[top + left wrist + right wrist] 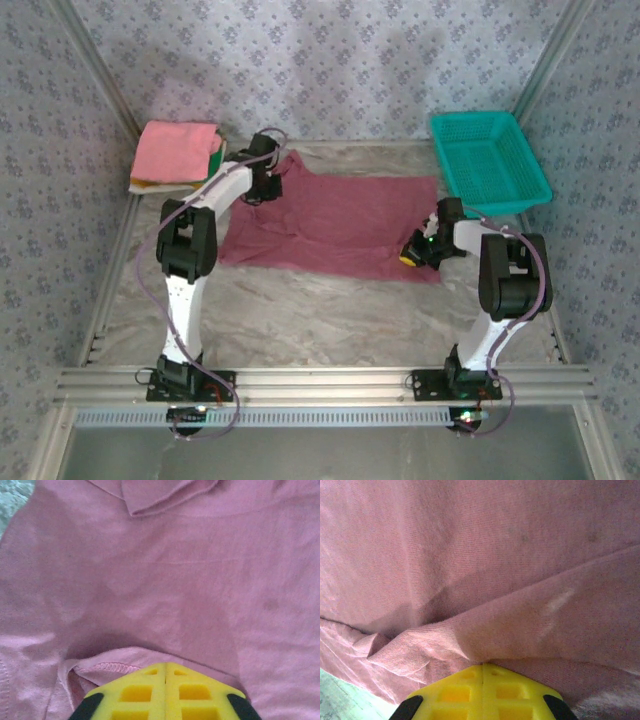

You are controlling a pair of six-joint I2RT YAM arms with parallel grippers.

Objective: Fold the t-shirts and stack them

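We are at the first fold: the maroon t-shirt [340, 215] lies spread on the counter [330, 310]. The left gripper [165, 666] is shut but empty above its left part, the right gripper [483, 666] clenched on its near-right edge. Once the left has a grip too, we judge, both should lift and carry the cloth across evenly.
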